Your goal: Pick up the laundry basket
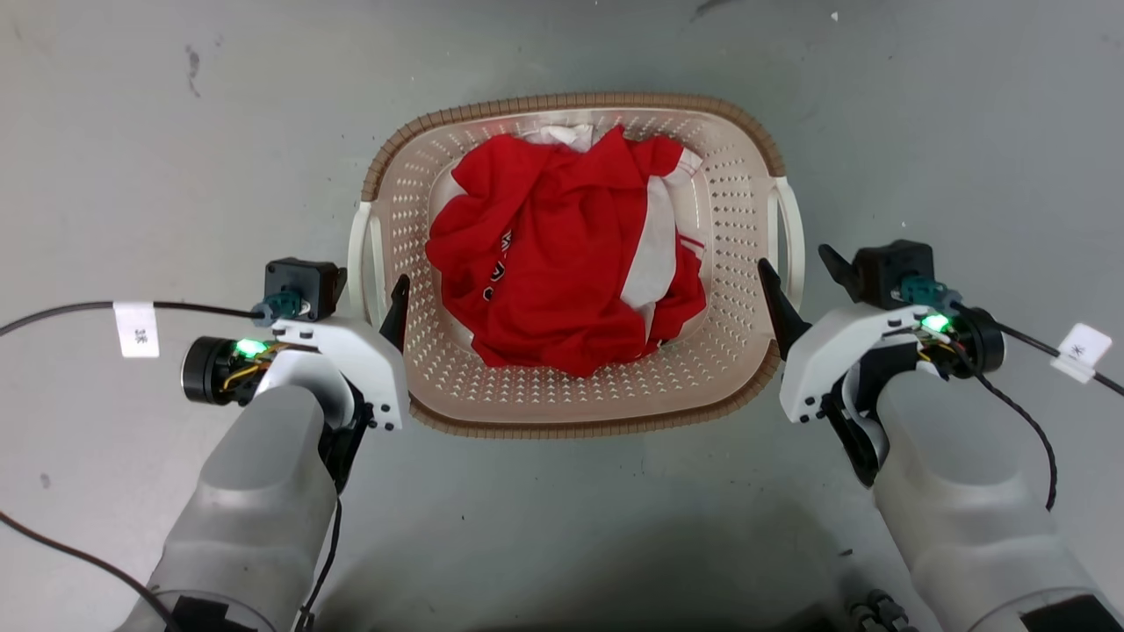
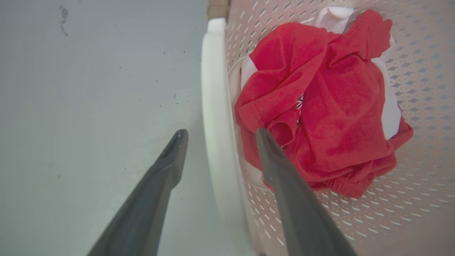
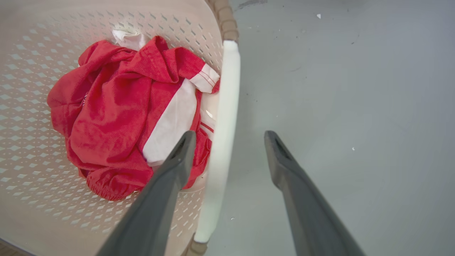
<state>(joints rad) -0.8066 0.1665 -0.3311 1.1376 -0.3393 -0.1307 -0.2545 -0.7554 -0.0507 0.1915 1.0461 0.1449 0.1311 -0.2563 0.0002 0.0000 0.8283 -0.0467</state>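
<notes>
The laundry basket (image 1: 571, 102) sits on the grey floor, beige and perforated with a brown woven-look rim. Inside it lies a crumpled red and white garment (image 1: 562, 254). My left gripper (image 1: 369, 294) is open and straddles the basket's white left handle (image 1: 358, 250), one finger inside the basket and one outside. In the left wrist view that handle (image 2: 213, 89) runs between the fingers of the left gripper (image 2: 221, 133). My right gripper (image 1: 801, 276) is open too and straddles the white right handle (image 1: 792, 228). In the right wrist view this handle (image 3: 227, 89) passes between the fingers of the right gripper (image 3: 230, 135).
Bare grey floor (image 1: 176, 132) surrounds the basket on all sides. Black cables with white tags (image 1: 136, 328) trail from both wrists, the right one's tag (image 1: 1082, 349) hanging at the far right. Dark marks dot the floor at the upper left.
</notes>
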